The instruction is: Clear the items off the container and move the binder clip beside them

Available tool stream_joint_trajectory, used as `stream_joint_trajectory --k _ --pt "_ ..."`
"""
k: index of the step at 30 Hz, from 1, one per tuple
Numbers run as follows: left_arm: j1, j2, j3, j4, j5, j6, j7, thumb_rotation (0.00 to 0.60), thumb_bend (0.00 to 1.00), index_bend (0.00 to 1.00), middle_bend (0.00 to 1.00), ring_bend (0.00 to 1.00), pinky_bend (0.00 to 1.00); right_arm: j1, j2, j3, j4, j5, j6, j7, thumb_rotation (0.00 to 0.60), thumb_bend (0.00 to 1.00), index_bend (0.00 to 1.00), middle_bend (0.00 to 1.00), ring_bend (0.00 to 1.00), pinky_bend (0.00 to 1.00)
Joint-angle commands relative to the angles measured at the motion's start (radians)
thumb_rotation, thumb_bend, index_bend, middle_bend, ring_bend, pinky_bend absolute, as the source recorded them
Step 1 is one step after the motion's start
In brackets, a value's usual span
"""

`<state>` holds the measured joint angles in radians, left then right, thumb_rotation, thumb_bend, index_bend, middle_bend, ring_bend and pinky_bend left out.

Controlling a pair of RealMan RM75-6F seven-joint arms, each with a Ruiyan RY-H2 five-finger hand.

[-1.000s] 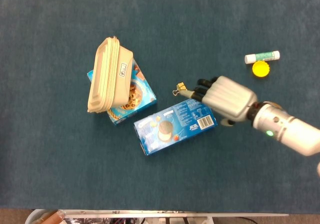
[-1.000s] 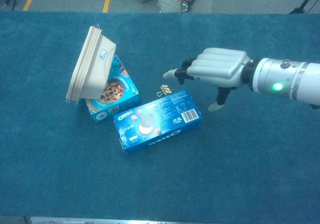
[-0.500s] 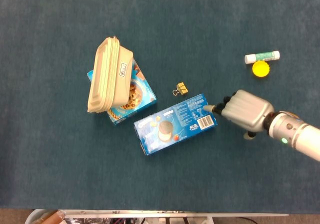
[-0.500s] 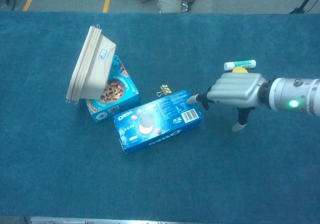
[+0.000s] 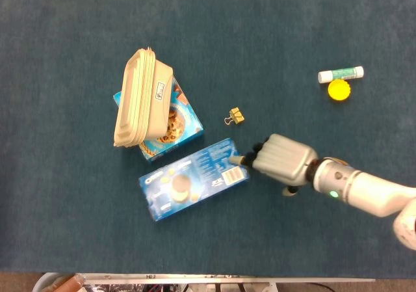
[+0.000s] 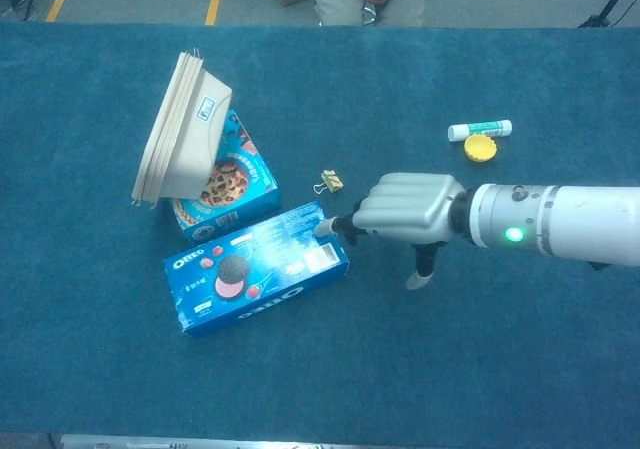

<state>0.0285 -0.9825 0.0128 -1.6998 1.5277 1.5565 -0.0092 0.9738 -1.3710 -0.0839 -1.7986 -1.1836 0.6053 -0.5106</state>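
Right hand, fingers together and extended, holding nothing, tips against right end of Oreo box; clip lies just above-right of box; advice: push low and square so box slides without pivoting
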Motion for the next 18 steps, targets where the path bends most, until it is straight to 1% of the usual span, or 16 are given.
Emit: stream_joint_trajectory --k 1,4,7,14,18 --pt "0.005 0.002 0.001 0.003 -0.002 0.005 -0.005 0.600 0.39 0.18 0.13 0.06 0.05 0.022 -0.046 0.029 0.007 0.038 0.013 -0.018 0.600 0.00 0.09 0.30 0.26 0.43" --pt "0.010 0.005 0.001 0.007 -0.004 0.011 -0.010 0.600 0.39 0.18 0.13 0.06 0.05 0.038 -0.079 0.046 0.010 0.068 0.021 -0.030 0.600 0.00 0.09 0.30 0.26 0.43" --pt "0.011 0.007 0.000 0.010 -0.004 0.012 -0.014 0.600 0.39 0.18 0.13 0.06 0.05 0.048 -0.092 0.054 0.006 0.085 0.034 -0.039 0.600 0.00 0.09 0.29 0.25 0.43" --pt "0.005 0.009 -0.002 0.013 0.002 0.007 -0.017 0.600 0.39 0.18 0.13 0.06 0.05 0.036 -0.036 0.071 -0.005 0.113 0.103 -0.024 0.600 0.00 0.10 0.29 0.25 0.43" --pt "-0.002 0.005 -0.003 0.015 0.011 0.001 -0.014 0.600 0.39 0.18 0.13 0.06 0.05 0.027 -0.019 0.075 0.028 0.122 0.136 -0.026 0.600 0.00 0.14 0.30 0.25 0.43"
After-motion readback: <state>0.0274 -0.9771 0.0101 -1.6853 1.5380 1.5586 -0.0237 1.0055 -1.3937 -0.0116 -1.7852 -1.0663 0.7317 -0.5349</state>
